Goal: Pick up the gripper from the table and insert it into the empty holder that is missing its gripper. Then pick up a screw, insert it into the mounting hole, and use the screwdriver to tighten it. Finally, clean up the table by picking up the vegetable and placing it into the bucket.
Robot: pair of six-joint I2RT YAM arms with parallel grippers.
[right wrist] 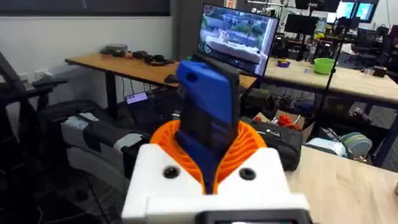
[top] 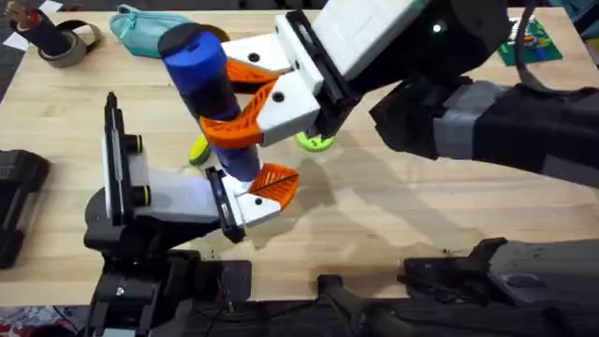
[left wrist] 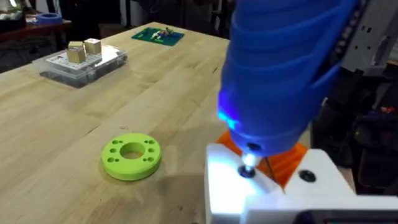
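— Where's the screwdriver [top: 208,89] right now?

— Standing almost upright in the right hand [top: 245,101], whose orange pads [top: 234,129] are clamped round its blue body. Its thin bit is down on a dark screw head [left wrist: 247,172] in the white block at the front of the left arm, and a blue light glows near the tip.

— Why hold it so straight?

— I'd say so the bit stays seated in the screw while it turns; tilt it and it could skip off.

— And the left hand [top: 267,192]?

— It's low over the tabletop [top: 393,225], right under the tool. I can't tell whether its fingers are open or closed. It looks to be simply offering the mounting hole up steady.

— So the screw is being tightened?

— That's my reading. The cleanup isn't done, I'd judge: something small and yellow [top: 198,150] lies on the wood just behind the tool, likely the corn, mostly hidden.

— What else is about?

— A lime-green disc with holes [left wrist: 131,157] lies near the work, a teal pouch [top: 150,30] and a roll of tape [top: 64,44] sit at the far edge, and a clear box [left wrist: 82,64] is well apart
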